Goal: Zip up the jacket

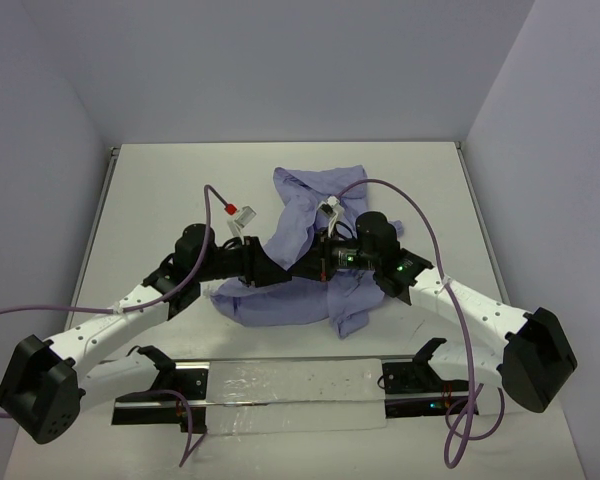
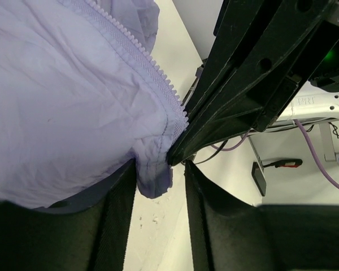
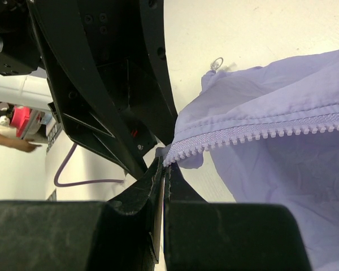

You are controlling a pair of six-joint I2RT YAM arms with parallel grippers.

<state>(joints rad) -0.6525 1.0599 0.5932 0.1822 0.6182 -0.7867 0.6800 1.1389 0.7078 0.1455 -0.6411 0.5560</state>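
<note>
So, near to far:

- Along the near edge of the desk (image 1: 160,190) there's a black rail (image 1: 180,400) with a clear sheet over it, between the two arm bases. It's well clear of the action.
- Both arms fold inward and meet mid-desk, nose to nose. The left tool (image 1: 277,268) comes in from the left and the right tool (image 1: 325,262) from the right, almost touching.
- The jacket (image 1: 310,210) is a crumpled heap right under and just beyond that meeting point. One lobe spills nearer-left and the rest bunches toward the far side.
- Right tool (image 3: 163,169): jaws closed tight, pinching the very end of the zipper teeth (image 3: 260,134) at the hem corner.
- From that pinch, the row of teeth runs straight away across the fabric. That's the long axis everything turns on.
- Left tool (image 2: 159,169): fingers spread, holding nothing. The hem corner dangles in the gap right by the right tool's tip (image 2: 178,153).
- My guess is the left one is nearer to take the corner and anchor it.
- I only see one row of teeth. I can't spot the slider or the other half, so they're probably buried in the folds.
- What's in the way: the two tools crowd each other, and a purple cable (image 1: 420,215) loops over the jacket's right side.
- Further back left, a red-and-white wrist camera and plug sit on the left arm without touching the fabric.
</note>
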